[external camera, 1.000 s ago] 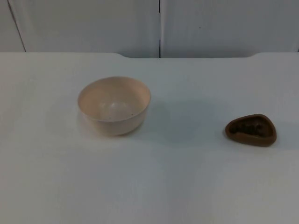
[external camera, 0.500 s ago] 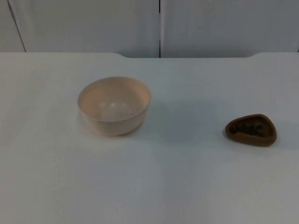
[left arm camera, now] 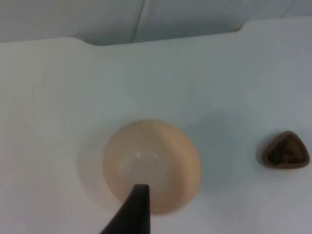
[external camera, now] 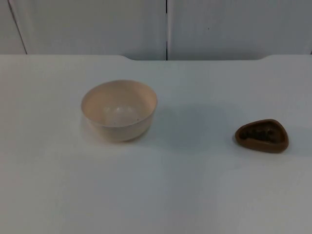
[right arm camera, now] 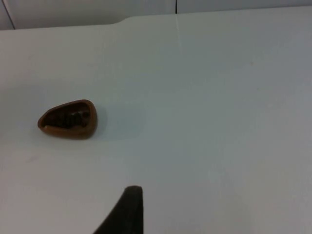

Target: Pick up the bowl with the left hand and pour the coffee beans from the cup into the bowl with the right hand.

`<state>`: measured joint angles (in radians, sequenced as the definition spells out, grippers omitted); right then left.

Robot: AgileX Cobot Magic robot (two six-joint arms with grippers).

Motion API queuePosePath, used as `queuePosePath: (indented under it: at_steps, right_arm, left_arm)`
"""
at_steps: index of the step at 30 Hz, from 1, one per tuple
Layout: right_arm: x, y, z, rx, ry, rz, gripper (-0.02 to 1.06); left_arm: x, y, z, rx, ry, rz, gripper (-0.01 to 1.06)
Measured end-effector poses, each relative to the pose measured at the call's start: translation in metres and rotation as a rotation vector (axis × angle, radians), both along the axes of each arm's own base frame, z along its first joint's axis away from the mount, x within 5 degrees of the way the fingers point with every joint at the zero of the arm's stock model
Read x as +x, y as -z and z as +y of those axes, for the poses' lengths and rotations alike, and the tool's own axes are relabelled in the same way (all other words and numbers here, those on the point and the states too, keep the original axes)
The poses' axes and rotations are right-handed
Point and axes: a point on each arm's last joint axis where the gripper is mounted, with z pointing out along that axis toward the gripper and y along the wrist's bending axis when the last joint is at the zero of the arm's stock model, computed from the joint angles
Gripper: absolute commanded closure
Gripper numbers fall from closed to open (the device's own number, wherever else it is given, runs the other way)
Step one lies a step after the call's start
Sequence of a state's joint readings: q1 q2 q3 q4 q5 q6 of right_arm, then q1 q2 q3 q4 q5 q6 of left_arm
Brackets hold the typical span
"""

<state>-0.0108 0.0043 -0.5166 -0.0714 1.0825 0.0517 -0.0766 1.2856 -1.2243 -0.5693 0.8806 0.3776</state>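
Left of centre in the top view, the cream bowl [external camera: 119, 110] stands upright; the brown cup [external camera: 262, 135] of coffee beans [external camera: 258, 133] sits well apart, at right. Left gripper [left arm camera: 135, 209] hangs above the bowl, right gripper [right arm camera: 127, 209] near the cup; I cannot tell either's jaw state.

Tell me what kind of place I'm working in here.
Likely a lab or test bench, not a kitchen: a plain white table ends at a grey partition wall, bearing a beige bowl and a small brown cup of coffee beans.
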Motion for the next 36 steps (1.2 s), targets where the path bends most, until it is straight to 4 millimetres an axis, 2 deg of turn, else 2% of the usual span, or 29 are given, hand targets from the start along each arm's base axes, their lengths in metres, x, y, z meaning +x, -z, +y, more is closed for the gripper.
queuePosePath:
  at_steps: [4,5,9,15,20,36]
  right_arm:
    - [0.0,0.0,0.0,0.0,0.0,0.0,-0.01]
    - [0.0,0.0,0.0,0.0,0.0,0.0,-0.01]
    - [0.0,0.0,0.0,0.0,0.0,0.0,-0.01]
    - [0.0,0.0,0.0,0.0,0.0,0.0,-0.01]
    - [0.0,0.0,0.0,0.0,0.0,0.0,-0.01]
    - [0.0,0.0,0.0,0.0,0.0,0.0,-0.01]
  left_arm:
    - [0.015,0.022,-0.02,0.037,0.07,0.066,0.0]
    - [0.015,0.022,-0.02,0.037,0.07,0.066,0.0]
    - [0.03,0.047,-0.032,0.068,0.104,0.142,0.0]
    - [0.048,0.077,-0.037,0.089,0.102,0.224,0.0]
    - [0.06,0.093,-0.038,0.114,0.097,0.263,0.0]
    - [0.107,0.105,-0.043,0.171,0.088,0.328,0.0]
